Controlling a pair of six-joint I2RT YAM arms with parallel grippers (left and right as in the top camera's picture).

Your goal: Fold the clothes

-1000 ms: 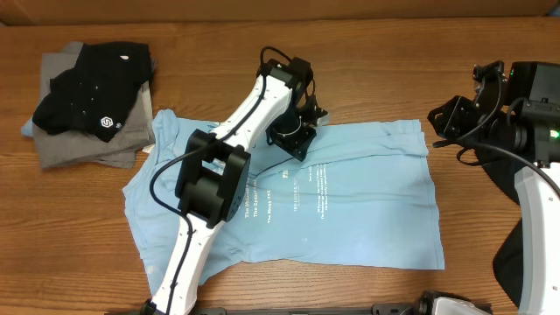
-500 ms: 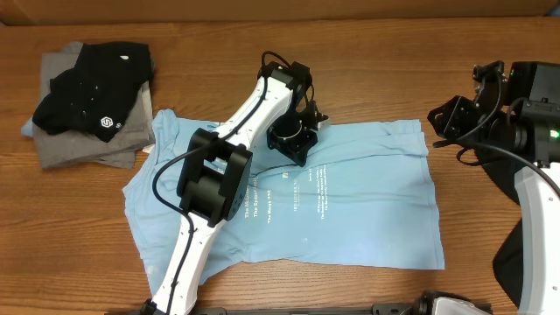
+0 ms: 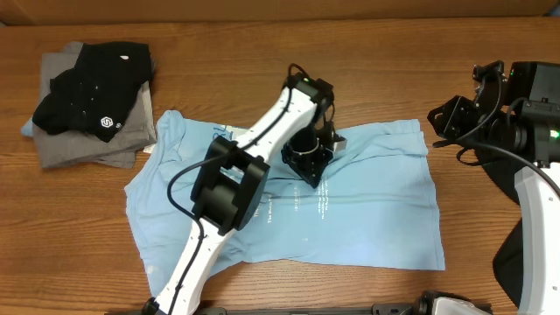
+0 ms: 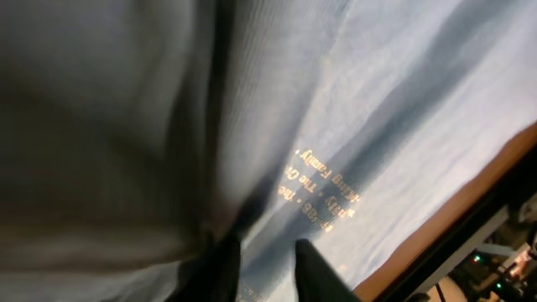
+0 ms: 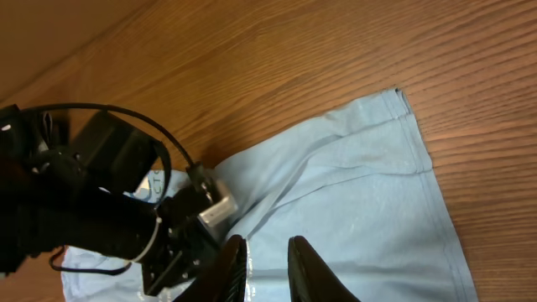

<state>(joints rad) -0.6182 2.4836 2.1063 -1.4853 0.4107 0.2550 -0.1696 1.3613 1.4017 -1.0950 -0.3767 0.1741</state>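
The light blue T-shirt (image 3: pixel 376 210) lies spread on the wooden table, white lettering up, with a long crease across its middle. My left gripper (image 3: pixel 312 162) presses down on the shirt near its middle, by the lettering. In the left wrist view its fingertips (image 4: pixel 267 264) stand slightly apart over the blue cloth (image 4: pixel 377 126), and a raised fold crowds the left finger. My right gripper (image 3: pixel 448 120) hovers off the shirt's top right corner; its fingers (image 5: pixel 267 267) are a little apart with nothing between them, above the shirt (image 5: pixel 361 193).
A black shirt (image 3: pixel 96 87) lies crumpled on a folded grey one (image 3: pixel 87 149) at the back left. The left arm's links (image 3: pixel 223 188) stretch over the T-shirt's left half. Bare wood (image 3: pixel 394 61) runs behind the shirt.
The left gripper slid right and toward the front, dragging the shirt's upper middle with it; a crease formed and part of the lettering is now covered. The right arm has not moved.
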